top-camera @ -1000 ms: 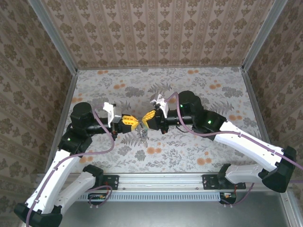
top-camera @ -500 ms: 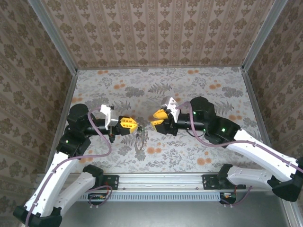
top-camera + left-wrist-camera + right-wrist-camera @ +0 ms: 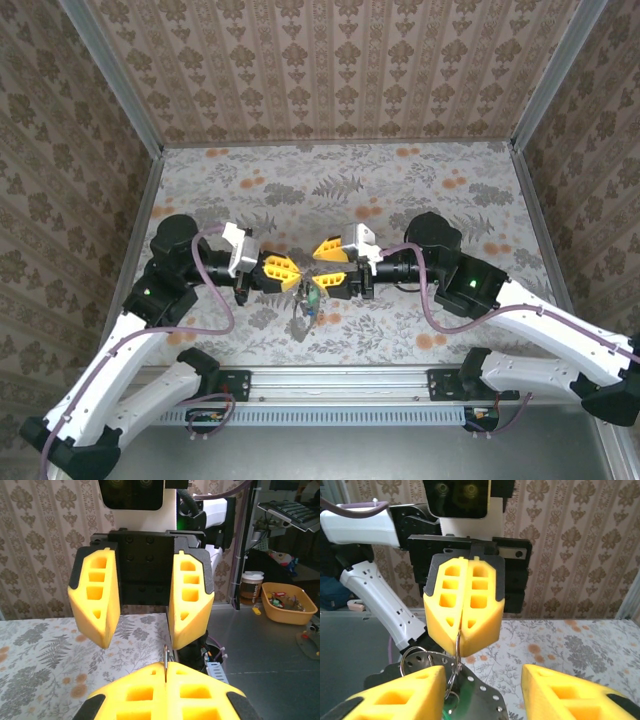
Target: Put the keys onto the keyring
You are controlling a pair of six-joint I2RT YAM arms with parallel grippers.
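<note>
Risk first. The left claw (image 3: 165, 672) is clamped shut on the ring (image 3: 165, 659), but only at the very tips of its pads. The ring is thin wire there, standing edge-on between the pads. So narrow a hold could let the wire twist or slide out, and the whole bunch would then drop to the table (image 3: 400, 190).

Just below those tips hang the keys (image 3: 482, 695), with the green key (image 3: 314, 298) among them. They hang loose, so I judge any knock would set them swinging. I cannot tell whether every key is already threaded on.

Directly opposite, nearly tip to tip, is the right claw (image 3: 322, 266). It stands partly open and holds nothing, and the bunch lies low between its fingers. If it closes from here, it may catch the ring or several keys at once instead of a single key. It could also pull the wire out of the left claw's pinch. The gap between the two claws is small, so pressing forward risks pad striking pad.

Pose: both arms reach forward from their bases and bend inward at the elbow. The wrists are turned so the claws face each other, roughly level above the table, with the left claw's fingers side by side and the right claw's set apart.
</note>
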